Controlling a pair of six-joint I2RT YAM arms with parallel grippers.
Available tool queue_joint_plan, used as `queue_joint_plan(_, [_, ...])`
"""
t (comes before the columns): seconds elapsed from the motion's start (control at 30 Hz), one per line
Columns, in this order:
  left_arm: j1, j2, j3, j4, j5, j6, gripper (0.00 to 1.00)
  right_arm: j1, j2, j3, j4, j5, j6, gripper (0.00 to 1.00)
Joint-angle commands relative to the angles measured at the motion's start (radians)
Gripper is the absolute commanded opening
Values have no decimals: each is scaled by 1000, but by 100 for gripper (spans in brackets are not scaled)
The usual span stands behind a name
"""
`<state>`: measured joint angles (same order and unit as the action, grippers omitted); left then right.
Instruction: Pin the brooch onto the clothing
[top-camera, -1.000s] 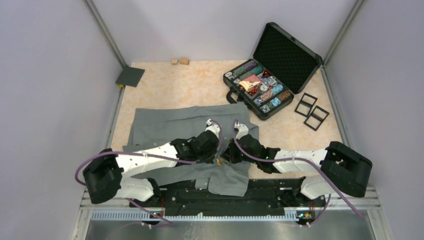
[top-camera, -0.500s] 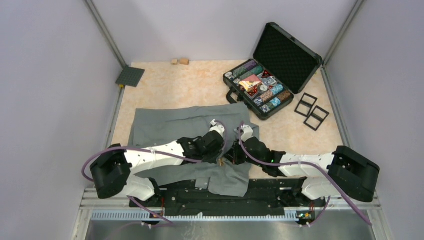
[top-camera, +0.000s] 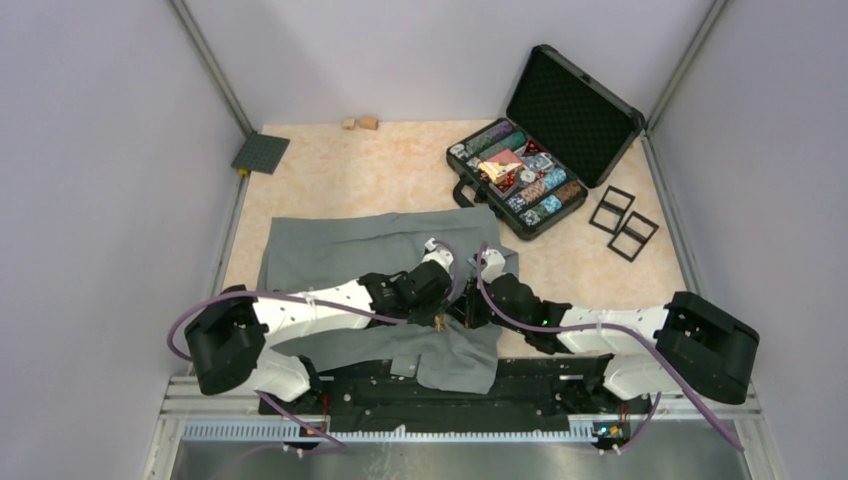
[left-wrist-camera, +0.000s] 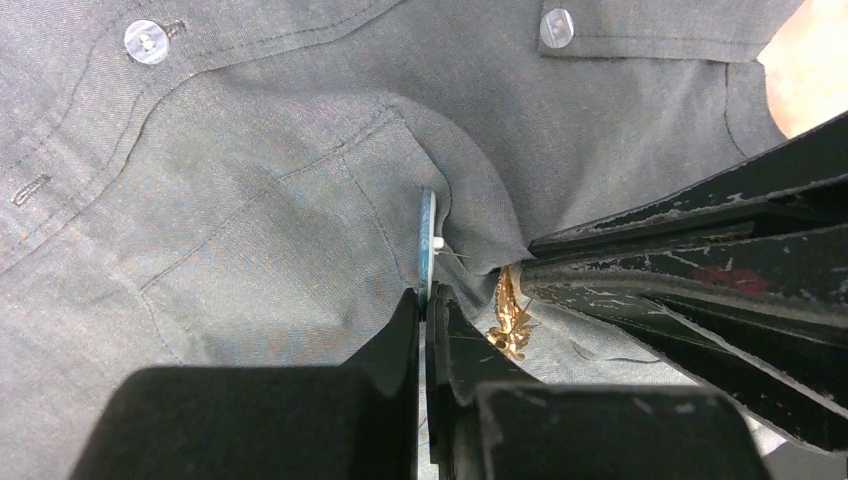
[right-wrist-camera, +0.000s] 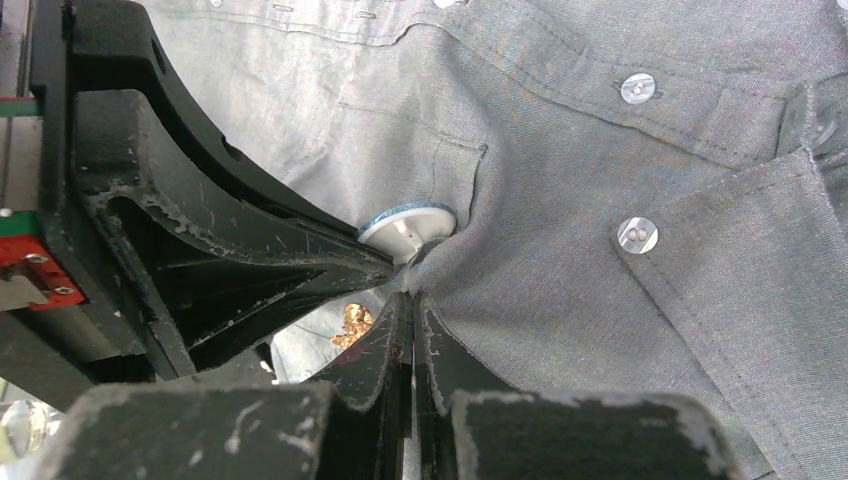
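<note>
Soft, even light from overhead, shadows faint. Nearest the lens the black fingers (left-wrist-camera: 390, 350) blur, while the clothing (left-wrist-camera: 250, 200) just beyond the left end effector (left-wrist-camera: 425, 300) is sharp.

Overhead view down on table (top-camera: 390, 170), both wrist views close on shirt (left-wrist-camera: 250, 220)

bare tabletop (top-camera: 370, 170) behind the shirt (top-camera: 330, 250), open case (top-camera: 570, 110) blocking far right, black frames (top-camera: 622, 223) beside it
</note>
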<state>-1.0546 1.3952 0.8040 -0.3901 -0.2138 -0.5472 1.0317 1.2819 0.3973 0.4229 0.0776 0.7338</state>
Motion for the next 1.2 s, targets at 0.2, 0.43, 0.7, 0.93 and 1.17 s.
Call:
queue_joint_plan(0.2, [-24, 1, 57, -34, -59, 35, 0, 18, -1, 25, 40, 27, -5, 0])
queue_joint_plan(0.43, [-48, 44, 100, -89, -82, 67, 0, 18, -11, 20, 64, 25, -18, 0])
queue_joint_plan(0.7, [-65, 93, 149, -148, -115, 72, 0, 27, -24, 13, 79, 28, -35, 0])
queue_joint_plan(0.93, [-67, 103, 159, -167, -124, 68, 0, 29, -40, 5, 76, 40, -37, 0])
queue_joint_plan(1.17, [-74, 98, 157, -154, -113, 66, 0, 33, -33, 2, 101, 28, -48, 0])
